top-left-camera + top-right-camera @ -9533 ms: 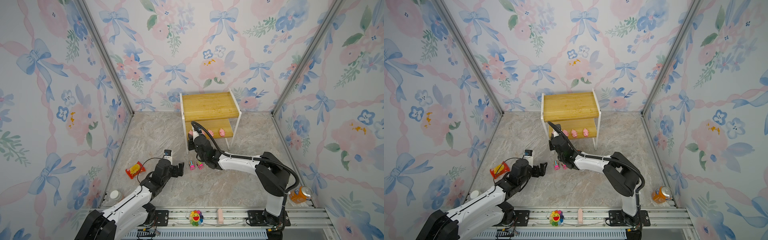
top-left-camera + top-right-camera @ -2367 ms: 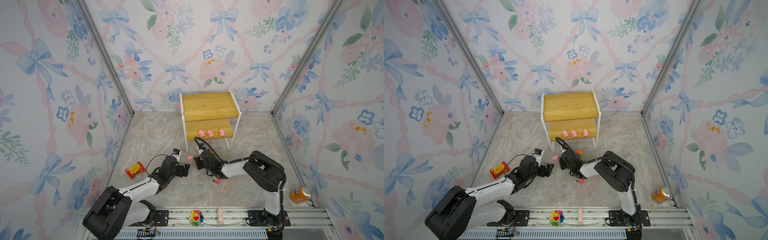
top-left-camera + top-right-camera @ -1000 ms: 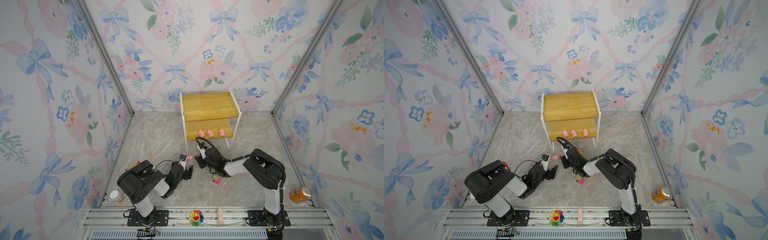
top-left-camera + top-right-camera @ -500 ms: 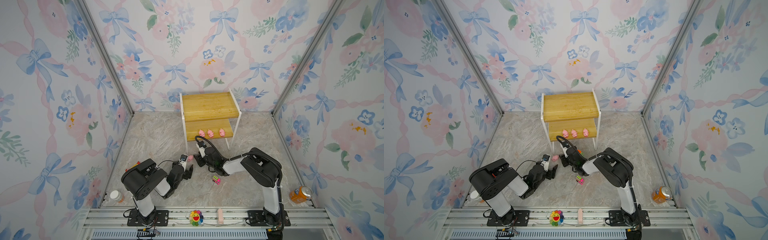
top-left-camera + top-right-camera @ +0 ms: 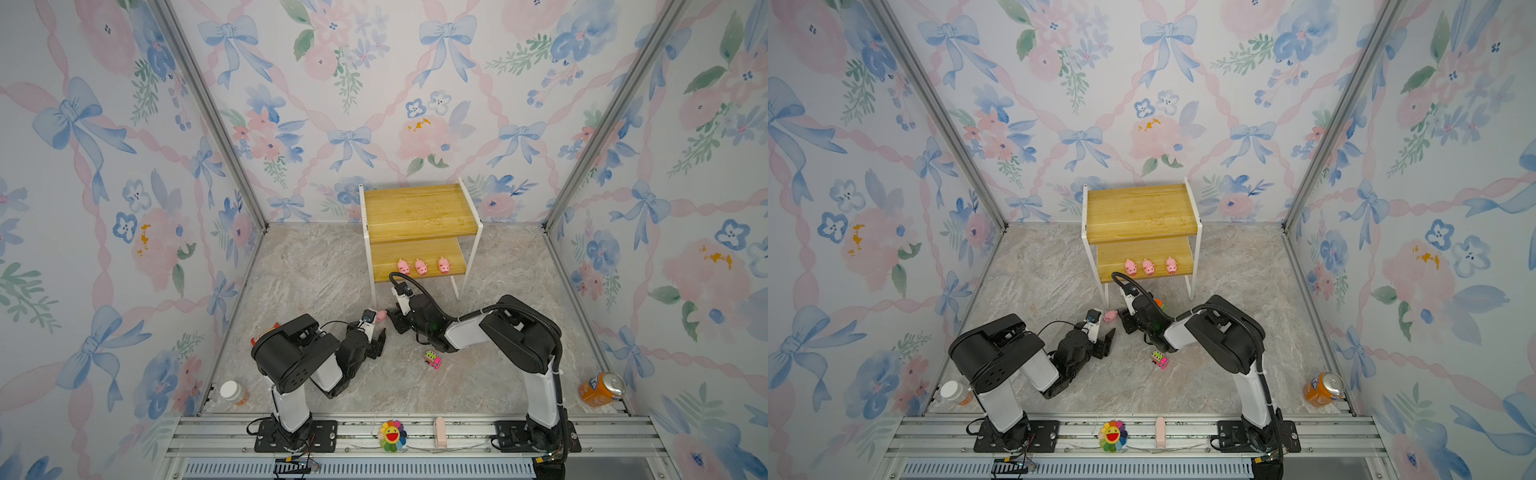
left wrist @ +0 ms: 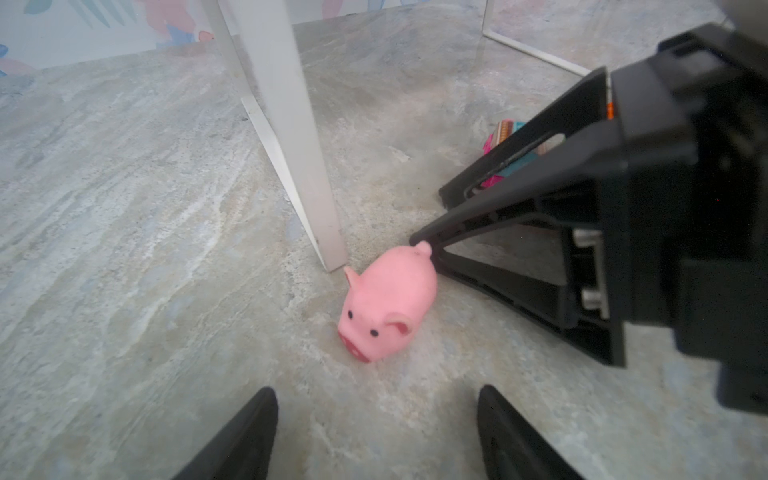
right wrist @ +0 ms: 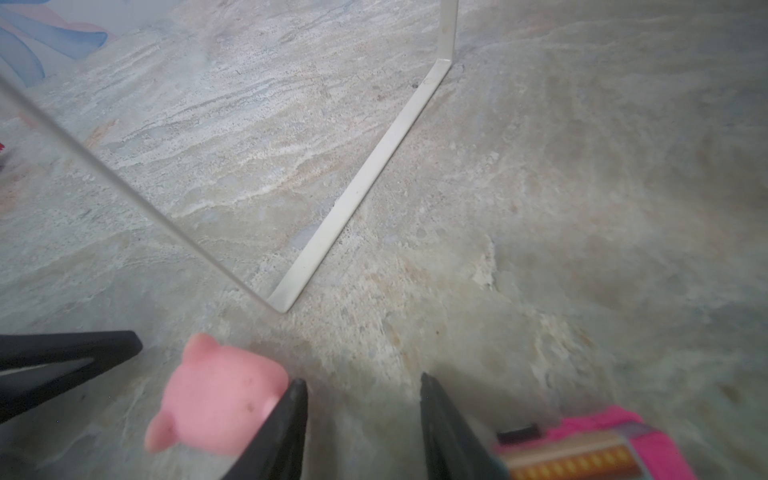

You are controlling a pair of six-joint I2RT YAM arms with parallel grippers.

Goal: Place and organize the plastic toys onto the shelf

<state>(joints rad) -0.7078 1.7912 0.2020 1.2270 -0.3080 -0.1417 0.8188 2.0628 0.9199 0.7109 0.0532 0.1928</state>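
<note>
A pink pig (image 6: pixel 386 303) lies on the floor by the front left leg of the shelf (image 5: pixel 419 216), seen in both top views (image 5: pixel 380 316) (image 5: pixel 1110 316). My left gripper (image 6: pixel 376 397) is open just short of it, holding nothing. My right gripper (image 7: pixel 362 381) is open and empty too, with the pig (image 7: pixel 220 407) against the outer side of one finger. A pink truck (image 7: pixel 598 449) lies by its other finger. Another pink truck (image 5: pixel 432 359) lies nearer the front. A green truck (image 5: pixel 1158 304) peeks from behind the right arm. Three pigs (image 5: pixel 421 267) stand on the lower board.
An orange can (image 5: pixel 602 388) stands at the front right corner and a white bottle (image 5: pixel 232 391) at the front left. A red packet (image 5: pixel 259 334) is mostly hidden behind the left arm. The flower toy (image 5: pixel 391 432) sits on the front rail.
The right gripper has left the shelf and come down to the floor beside the pig. The left arm has folded up, bringing its gripper to the pig, jaws slightly narrower.
</note>
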